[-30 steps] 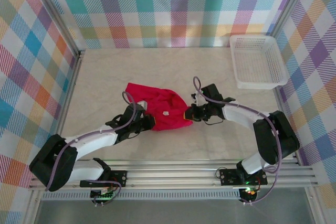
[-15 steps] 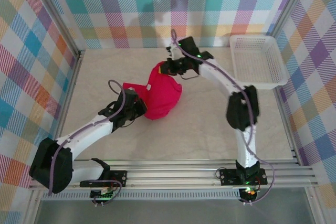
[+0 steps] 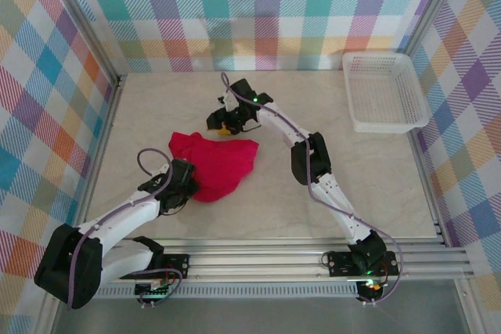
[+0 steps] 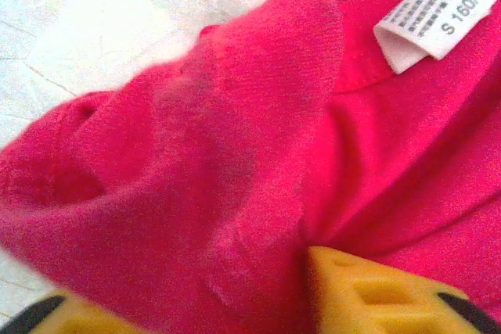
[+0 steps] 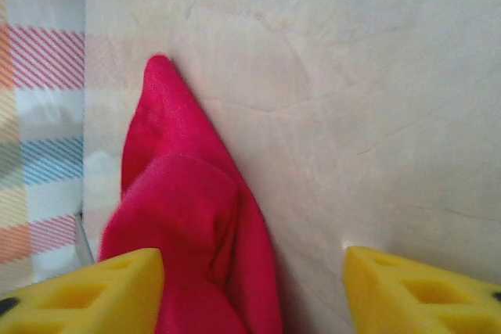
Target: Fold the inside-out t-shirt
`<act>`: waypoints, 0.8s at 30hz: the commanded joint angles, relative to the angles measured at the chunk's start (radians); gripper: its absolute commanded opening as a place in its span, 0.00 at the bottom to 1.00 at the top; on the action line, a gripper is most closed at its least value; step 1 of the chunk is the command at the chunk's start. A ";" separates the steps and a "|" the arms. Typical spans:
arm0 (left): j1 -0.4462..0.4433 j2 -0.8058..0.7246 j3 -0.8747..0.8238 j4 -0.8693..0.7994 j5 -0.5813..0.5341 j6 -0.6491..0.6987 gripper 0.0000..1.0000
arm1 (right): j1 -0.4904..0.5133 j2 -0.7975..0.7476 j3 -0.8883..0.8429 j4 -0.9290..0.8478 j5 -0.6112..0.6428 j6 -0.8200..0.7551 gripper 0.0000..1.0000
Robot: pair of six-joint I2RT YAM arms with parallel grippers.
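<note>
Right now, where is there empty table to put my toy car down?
Bare table lies between the right arm and the right wall, on the near side of the white basket; also the back-left corner. Crowded: the middle, where the left arm and right arm reach the red t-shirt.

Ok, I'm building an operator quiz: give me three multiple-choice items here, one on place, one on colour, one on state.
1. Where is the white mesh basket? A in the far right corner; B in the near left corner; C on the t-shirt.
2. The red t-shirt's neck tag is: A black; B white; C blue.
3. The right gripper is: A shut on the basket; B open; C shut on the tag.
Key: A, the top view shows it there; B, the left wrist view shows it white; B, its fingers stand wide apart.
</note>
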 commanded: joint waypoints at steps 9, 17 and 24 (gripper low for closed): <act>0.099 0.152 0.262 -0.181 0.078 0.215 0.66 | -0.091 -0.417 -0.324 -0.237 0.034 -0.240 0.84; 0.138 0.187 0.488 -0.399 0.048 0.374 0.79 | -0.167 -0.789 -0.998 0.026 0.101 -0.173 0.86; 0.197 0.359 0.615 -0.395 0.087 0.509 0.78 | -0.182 -0.920 -1.396 0.372 -0.042 -0.014 0.82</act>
